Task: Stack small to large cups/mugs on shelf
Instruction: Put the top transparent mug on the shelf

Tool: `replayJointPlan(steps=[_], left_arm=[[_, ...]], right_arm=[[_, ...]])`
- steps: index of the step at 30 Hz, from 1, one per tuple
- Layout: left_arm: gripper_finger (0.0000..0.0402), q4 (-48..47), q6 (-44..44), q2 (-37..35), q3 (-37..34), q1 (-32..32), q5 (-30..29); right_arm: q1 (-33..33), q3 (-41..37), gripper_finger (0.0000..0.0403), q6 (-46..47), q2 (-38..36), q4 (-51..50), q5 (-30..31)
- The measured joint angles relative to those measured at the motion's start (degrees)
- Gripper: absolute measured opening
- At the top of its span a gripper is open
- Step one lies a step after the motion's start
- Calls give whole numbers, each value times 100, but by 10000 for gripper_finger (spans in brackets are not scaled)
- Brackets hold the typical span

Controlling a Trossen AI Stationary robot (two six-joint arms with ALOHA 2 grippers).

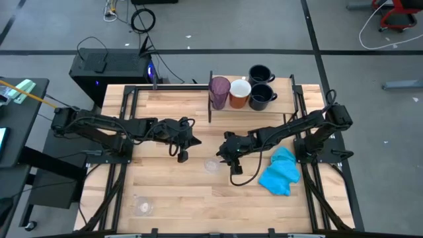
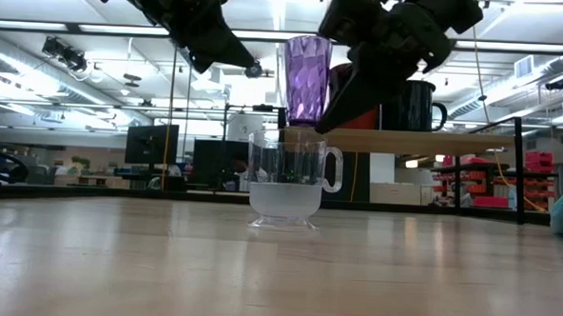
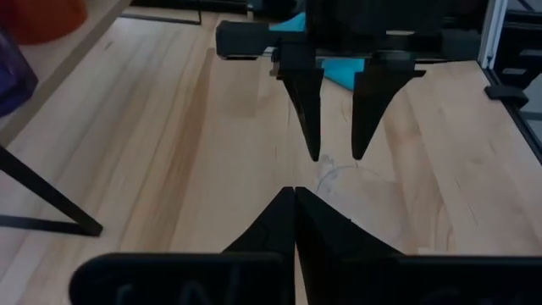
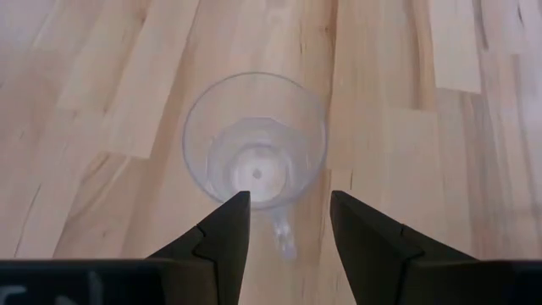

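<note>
A small clear plastic cup stands upright on its base on the tabletop, its handle toward my right gripper. My right gripper is open and hovers just above the cup's near rim, slanting down, touching nothing; the low view shows it above the cup. My left gripper is shut, empty and held in the air left of the cup. On the shelf at the back stand a purple tumbler, an orange mug and two navy mugs. A second clear cup stands near the front left.
A bright blue cloth lies on the table right of the cup, under my right arm. The shelf's thin black uprights stand beside the tumbler. Bare tabletop stretches between the cup and the front edge.
</note>
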Motion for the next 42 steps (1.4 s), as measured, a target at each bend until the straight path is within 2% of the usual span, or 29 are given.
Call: replayJointPlan(steps=[14, 25, 35, 42], left_arm=[[29, -45, -131, 2, 2, -1, -1], [13, -72, -146, 2, 2, -1, -1], [26, -98, -148, 2, 2, 1, -1], [25, -98, -148, 2, 2, -1, 1]], right_arm=[[0, -481, 171, 50, 137, 532, -24], [-127, -595, 171, 35, 153, 860, -27], [-177, -1148, 171, 20, 153, 1922, -265], [-190, -1417, 154, 15, 151, 2441, -277]])
